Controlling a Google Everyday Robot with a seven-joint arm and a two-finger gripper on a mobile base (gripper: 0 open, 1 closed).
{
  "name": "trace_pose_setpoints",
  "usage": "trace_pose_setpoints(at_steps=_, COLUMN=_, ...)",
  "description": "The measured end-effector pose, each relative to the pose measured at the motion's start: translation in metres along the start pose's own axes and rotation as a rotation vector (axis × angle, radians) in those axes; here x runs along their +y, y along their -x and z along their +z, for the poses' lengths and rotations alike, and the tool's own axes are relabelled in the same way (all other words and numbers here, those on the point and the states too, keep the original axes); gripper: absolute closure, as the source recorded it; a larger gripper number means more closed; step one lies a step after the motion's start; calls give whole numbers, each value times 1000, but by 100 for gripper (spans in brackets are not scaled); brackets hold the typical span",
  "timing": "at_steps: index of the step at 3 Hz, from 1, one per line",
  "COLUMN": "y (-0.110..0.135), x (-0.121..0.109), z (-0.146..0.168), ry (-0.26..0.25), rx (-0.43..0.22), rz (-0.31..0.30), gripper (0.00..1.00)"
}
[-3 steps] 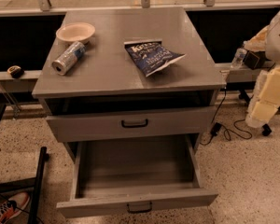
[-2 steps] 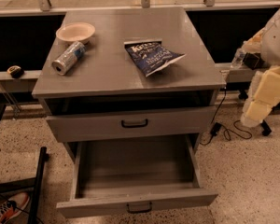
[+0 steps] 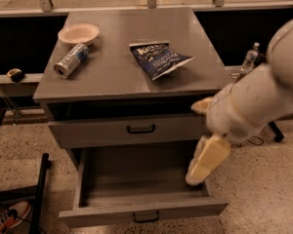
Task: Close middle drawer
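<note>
Closure unstarted: wide grey middle drawer (image 3: 100, 214) fully out; cream gripper (image 3: 207, 162) over drawer's right wall, openness indiscernible.

Middle drawer (image 3: 136, 184): wide grey box, flat front panel, small black bar handle at centre, pulled far out. Gripper (image 3: 196, 175) over its right side.

Cabinet top (image 3: 118, 79) holds bowl (image 3: 78, 33), can (image 3: 71, 60), chip bag (image 3: 158, 59); tool (image 3: 205, 162) below, left.
</note>
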State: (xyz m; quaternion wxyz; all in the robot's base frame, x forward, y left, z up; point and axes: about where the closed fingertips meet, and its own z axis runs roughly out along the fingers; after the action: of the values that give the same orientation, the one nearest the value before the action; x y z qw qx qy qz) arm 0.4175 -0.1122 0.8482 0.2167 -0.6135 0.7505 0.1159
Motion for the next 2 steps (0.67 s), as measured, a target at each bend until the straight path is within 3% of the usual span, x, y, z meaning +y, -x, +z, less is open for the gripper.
trace_pose_setpoints(at_steps=1, y=-9, x=21, z=32, ry=43, rx=10, rz=5, gripper=0)
trace_pose_setpoints(at_steps=2, y=-20, x=27, z=49, ry=80, rx=-52, rz=25, gripper=0)
